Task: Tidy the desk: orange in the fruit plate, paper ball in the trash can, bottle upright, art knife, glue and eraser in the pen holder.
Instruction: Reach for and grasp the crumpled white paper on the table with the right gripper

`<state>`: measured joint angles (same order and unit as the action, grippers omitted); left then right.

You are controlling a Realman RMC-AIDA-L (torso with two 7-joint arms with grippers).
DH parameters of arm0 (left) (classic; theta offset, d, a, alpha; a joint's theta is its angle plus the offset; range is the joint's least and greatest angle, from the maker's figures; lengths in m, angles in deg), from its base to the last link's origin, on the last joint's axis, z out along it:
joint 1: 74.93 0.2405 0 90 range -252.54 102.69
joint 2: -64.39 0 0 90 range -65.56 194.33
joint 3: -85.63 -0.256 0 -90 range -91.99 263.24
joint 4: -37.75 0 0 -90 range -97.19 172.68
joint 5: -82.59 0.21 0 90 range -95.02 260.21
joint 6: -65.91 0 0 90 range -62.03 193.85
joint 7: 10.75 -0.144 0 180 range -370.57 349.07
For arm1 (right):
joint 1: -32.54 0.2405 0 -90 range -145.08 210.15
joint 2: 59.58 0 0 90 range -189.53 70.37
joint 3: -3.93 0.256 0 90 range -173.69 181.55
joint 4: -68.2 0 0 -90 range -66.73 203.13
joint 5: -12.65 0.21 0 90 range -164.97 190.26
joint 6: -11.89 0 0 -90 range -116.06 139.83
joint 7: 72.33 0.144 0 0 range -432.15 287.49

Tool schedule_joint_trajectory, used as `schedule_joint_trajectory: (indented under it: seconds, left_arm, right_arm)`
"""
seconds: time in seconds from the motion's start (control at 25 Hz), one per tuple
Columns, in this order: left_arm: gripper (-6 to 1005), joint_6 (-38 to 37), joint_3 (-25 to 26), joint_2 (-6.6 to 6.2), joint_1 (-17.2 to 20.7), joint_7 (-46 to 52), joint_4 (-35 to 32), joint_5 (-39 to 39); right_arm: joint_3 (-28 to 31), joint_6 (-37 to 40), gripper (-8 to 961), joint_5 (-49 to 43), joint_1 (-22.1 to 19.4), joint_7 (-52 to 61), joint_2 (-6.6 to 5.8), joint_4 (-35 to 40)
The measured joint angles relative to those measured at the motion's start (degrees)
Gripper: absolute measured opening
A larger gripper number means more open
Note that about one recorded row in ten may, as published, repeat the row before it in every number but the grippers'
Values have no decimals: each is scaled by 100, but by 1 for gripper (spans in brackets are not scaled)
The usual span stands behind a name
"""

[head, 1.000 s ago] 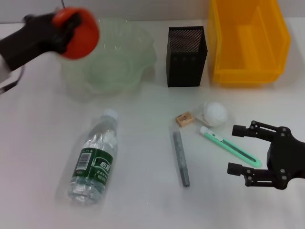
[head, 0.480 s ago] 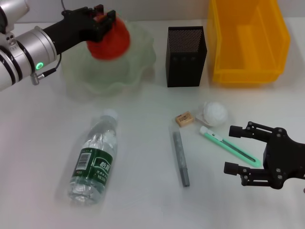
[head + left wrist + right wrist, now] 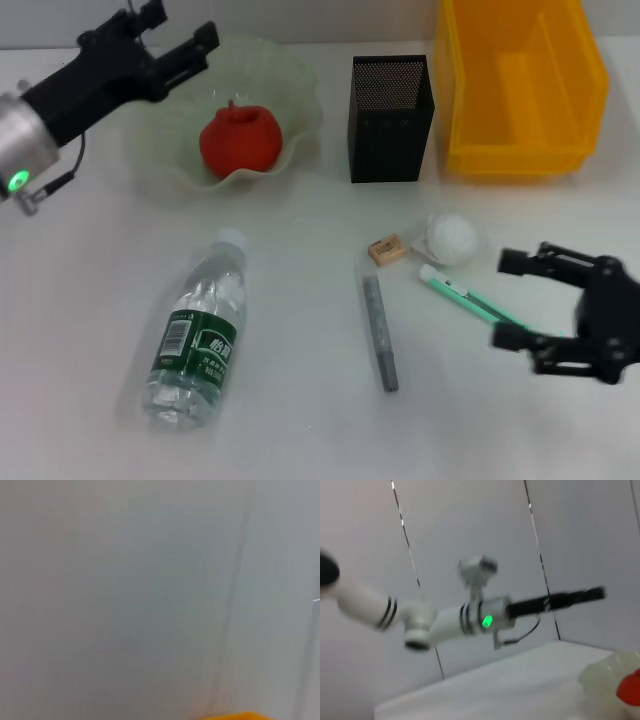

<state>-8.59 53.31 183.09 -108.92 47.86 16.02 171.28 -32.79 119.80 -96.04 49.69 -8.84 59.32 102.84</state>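
The orange (image 3: pixel 240 140) sits in the fruit plate (image 3: pixel 300 95), upper left of the frame; my left gripper (image 3: pixel 180 45) hangs just above-left of it, fingers spread, holding nothing. My right gripper (image 3: pixel 520 300) gapes lower right over the one art knife (image 3: pixel 465 298). One orange, one plate.

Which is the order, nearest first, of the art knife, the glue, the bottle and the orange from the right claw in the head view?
From the right claw:
1. Art knife, right beside the claw, toward the desk middle.
2. Glue, middle of the desk.
3. Bottle, lying on the left side.
4. Orange, far left, inside the fruit plate.
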Motion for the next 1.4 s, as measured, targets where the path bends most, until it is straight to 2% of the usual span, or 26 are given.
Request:
schedule_joint_trajectory:
  seconds: [0.12,0.2,0.24,0.28,0.32,0.4,0.44,0.48,0.64,0.84,1.04,1.16,1.4]
  left_arm:
    - [763,-950,-216,-40,476,-46,-182,100]
    - [832,-1445,-598,-59,792,-68,-414,213]
    - [833,-1627,-860,-61,989,-68,-620,275]
    - [835,-1783,-1135,-60,1208,-69,-846,327]
    - [836,-1875,-1350,-54,1395,-70,-1026,356]
    - [839,-1944,-1604,-43,1659,-103,-1215,363]
    - [840,-1958,-1678,-42,1764,-139,-1258,365]
    - [840,-1972,-1709,-44,1840,-178,-1265,366]
    - [840,-1968,-1731,-41,1944,-216,-1232,367]
    - [840,-1889,-1742,-36,1920,-218,-1173,377]
    - [840,-1840,-1751,-32,1898,-218,-1173,377]
    - [840,-1811,-1753,-32,1897,-219,-1173,377]
    - [839,-1739,-1757,-26,1877,-221,-1119,377]
  right_arm:
    - [526,657,839,3,8,855,-30,622]
    - [763,844,839,1,9,1707,-16,1393]
    - [793,847,839,-101,29,2909,2,2446]
    - [793,847,838,-101,29,2909,2,2446]
    - [759,829,837,-224,74,3455,-1,2933]
    - [610,841,835,-646,228,4513,4,3994]
    - [230,836,834,-1166,435,5351,8,4868]
    - [230,836,834,-1166,435,5351,8,4868]
    - [-724,675,835,-2293,987,6687,10,5771]
    - [-1959,127,834,-3425,1679,7841,12,5487]
    - [-3208,-801,833,-4107,1885,8251,36,4871]
    - [-3615,-1295,832,-4142,1949,8374,37,4556]
    - [-3881,-2042,831,-4112,2160,8426,47,3803]
